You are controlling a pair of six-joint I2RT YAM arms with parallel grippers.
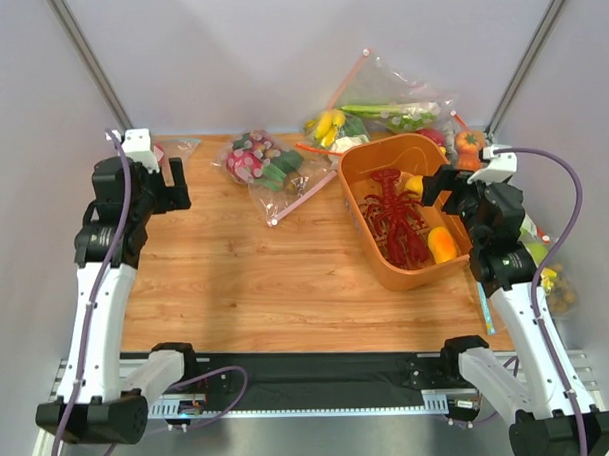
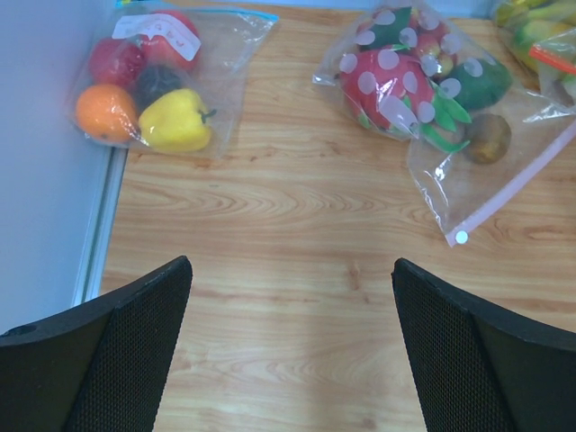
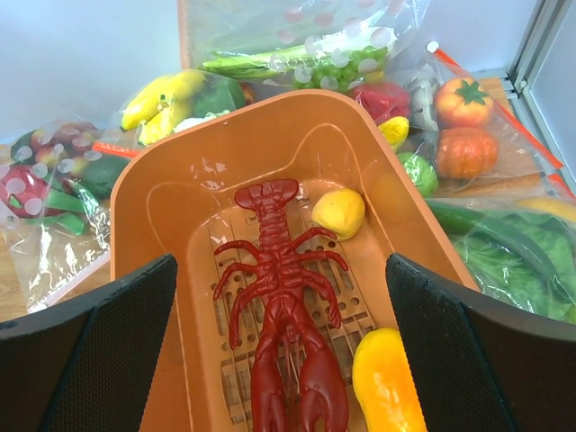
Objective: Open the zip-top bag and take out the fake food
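You've got an orange tub [image 3: 225, 126] on the right side of the wood counter [image 1: 246, 280]. A big red lobster [image 3: 279, 297] lies lengthwise in it, with a yellow piece [image 3: 338, 212] near its far end and an orange-yellow one [image 3: 387, 378] beside its claws. Left of the tub, a pink-zip bag [image 2: 468, 180] holds a dragon fruit and other produce. More veggie bags [image 3: 486, 243] are piled behind.

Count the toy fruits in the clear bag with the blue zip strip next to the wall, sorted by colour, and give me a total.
Red fruit: 2 (one partly behind the white label)
Orange fruit: 1
Yellow fruit: 1
Dark fruit: 1
Total: 5, all inside the zip-top bag
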